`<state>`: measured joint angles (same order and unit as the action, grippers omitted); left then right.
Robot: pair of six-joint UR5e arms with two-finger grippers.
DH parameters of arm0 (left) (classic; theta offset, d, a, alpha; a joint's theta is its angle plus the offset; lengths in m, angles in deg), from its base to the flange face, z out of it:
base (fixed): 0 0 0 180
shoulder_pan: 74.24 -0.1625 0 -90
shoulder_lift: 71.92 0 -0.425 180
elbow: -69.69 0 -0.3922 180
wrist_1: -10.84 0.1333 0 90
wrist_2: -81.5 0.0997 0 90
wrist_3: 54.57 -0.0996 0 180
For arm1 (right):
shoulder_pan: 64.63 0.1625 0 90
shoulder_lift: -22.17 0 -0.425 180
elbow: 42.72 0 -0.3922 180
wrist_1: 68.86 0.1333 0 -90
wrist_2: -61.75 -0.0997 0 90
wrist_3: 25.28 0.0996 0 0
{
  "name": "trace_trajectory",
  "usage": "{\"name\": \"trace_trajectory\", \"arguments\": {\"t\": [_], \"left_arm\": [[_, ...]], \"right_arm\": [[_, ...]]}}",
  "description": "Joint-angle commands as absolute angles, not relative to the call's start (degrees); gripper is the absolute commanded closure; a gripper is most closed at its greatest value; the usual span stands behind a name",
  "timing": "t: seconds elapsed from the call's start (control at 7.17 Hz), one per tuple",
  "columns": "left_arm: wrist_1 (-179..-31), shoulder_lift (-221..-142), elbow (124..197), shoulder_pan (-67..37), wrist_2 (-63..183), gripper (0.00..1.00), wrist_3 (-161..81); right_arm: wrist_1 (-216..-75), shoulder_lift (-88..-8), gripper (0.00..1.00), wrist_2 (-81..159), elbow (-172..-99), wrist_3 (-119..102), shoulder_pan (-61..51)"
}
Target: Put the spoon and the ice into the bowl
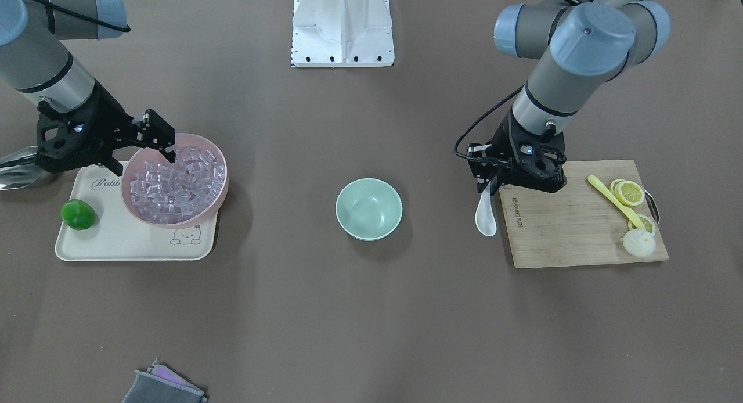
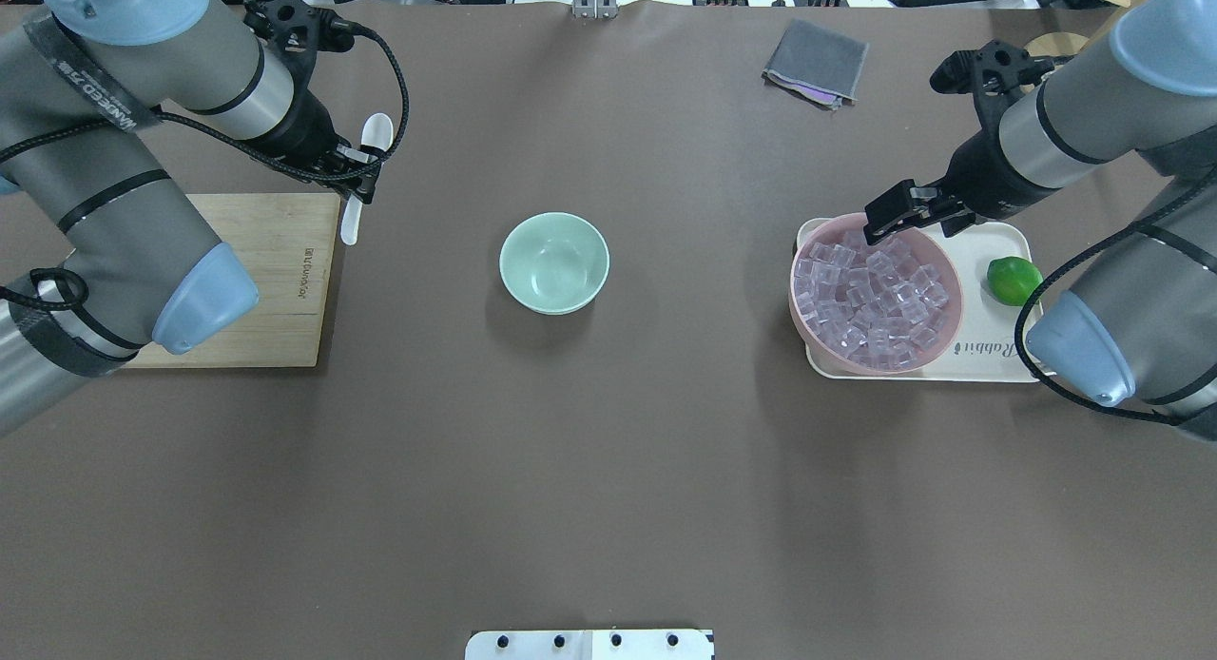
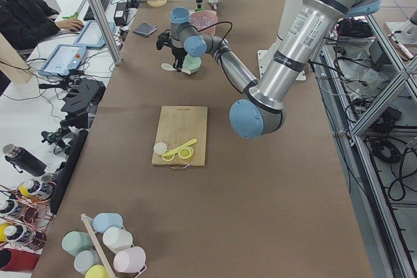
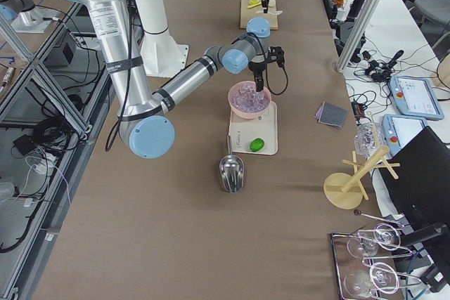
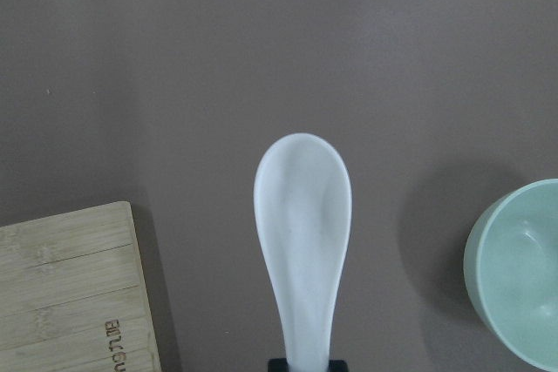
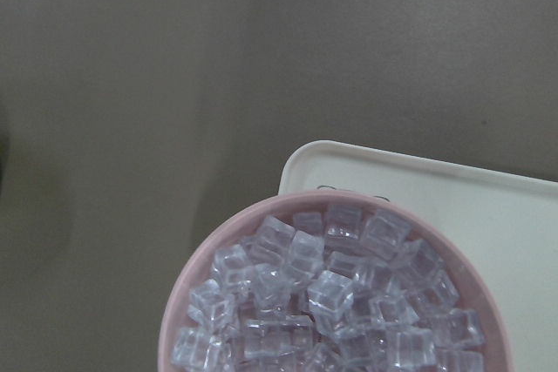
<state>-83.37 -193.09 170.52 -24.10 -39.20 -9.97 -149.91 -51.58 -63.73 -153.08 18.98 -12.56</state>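
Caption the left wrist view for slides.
Short white soup spoon gripped at its handle, bamboo cutting board left, mint-green bowl right.

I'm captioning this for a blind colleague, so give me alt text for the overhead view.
The left gripper holds a white spoon beside a wooden board, with an empty mint-green bowl in the middle. The right gripper hovers over a pink bowl of ice on a cream tray beside a lime.
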Motion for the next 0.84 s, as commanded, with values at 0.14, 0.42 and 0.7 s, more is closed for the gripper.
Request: {"name": "trace_trajectory", "arguments": {"t": [0.14,0.42,0.7], "left_arm": [[-83.4,-193.1,170.9,-24.1,-39.3,1.00,-9.9],[-83.5,-193.0,171.3,-24.1,-39.3,1.00,-9.9],[-83.5,-193.0,171.4,-24.1,-39.3,1.00,-9.9]], "right_arm": [[-135.5,-50.9,0.00,-49.8,-149.3,18.7,-20.7],[-135.5,-49.5,0.01,-48.8,-149.5,18.4,-21.0],[-130.7,-51.3,0.01,-48.9,-149.3,5.5,-20.6]]}}
